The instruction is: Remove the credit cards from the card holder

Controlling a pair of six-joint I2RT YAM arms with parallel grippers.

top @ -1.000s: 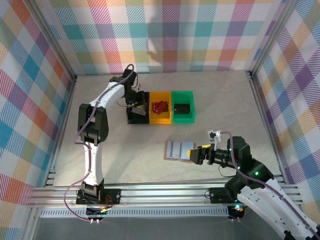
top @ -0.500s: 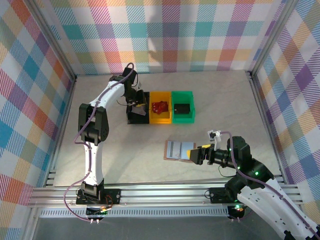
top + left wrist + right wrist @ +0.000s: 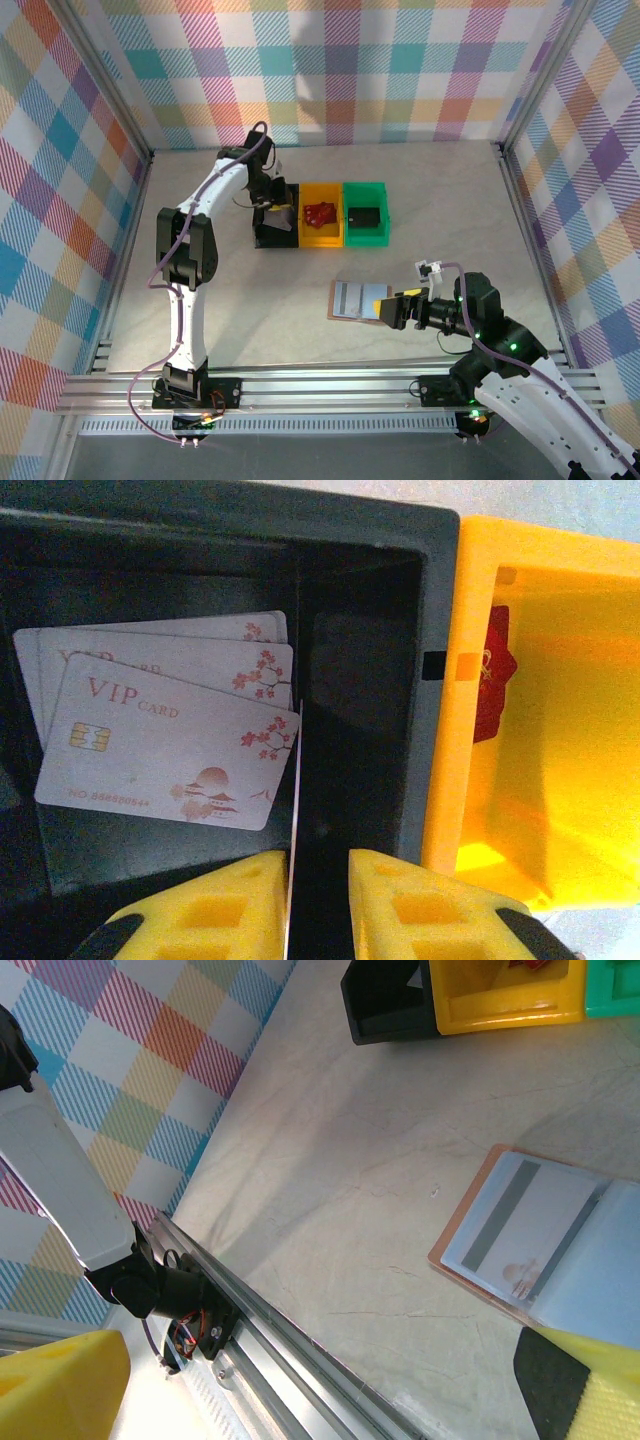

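My left pincer hangs over the matte black bin, its ribbed yellow jaws narrowly parted around a thin upright card. Glossy credit cards lie fanned inside the bin. My right pincer gapes wide at the near right edge of the tan card holder.

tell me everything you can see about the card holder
The card holder is a small bifold, tan-brown and leather-like along its outer edge, with pale grey-blue inner panels. It lies spread open and flat on the table, inside facing up. One panel carries a pale card with a dark grey stripe and a small print near one edge. The open right gripper sits at the holder's right end; whether a finger touches it cannot be told.
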